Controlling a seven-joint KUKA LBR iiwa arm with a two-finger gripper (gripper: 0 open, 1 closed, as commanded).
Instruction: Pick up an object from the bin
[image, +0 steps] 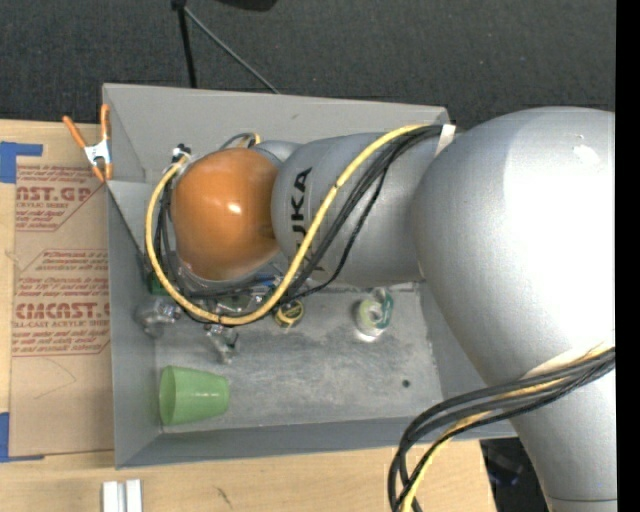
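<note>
The arm (520, 250) reached in from the right, and its wrist, under a rounded orange cover (225, 215) looped by yellow and black cables (160, 270), stood low over the left half of the grey bin (320, 385). The hand (205, 312) sat below that cover, close to the bin floor near the left wall. The cover and cables hid most of it, so I could not tell whether it was open or closed, nor whether it gripped or touched anything.

The nearest things lay around it. A light green cup (192, 395) rested on its side in the near left corner, just below the hand and apart from it. A small yellow and dark ring (290, 312) lay just beside the hand on its right, at the edge of the cables. A small clear roundish piece (372, 315) lay farther right, near the middle of the floor, close under the arm.
</note>
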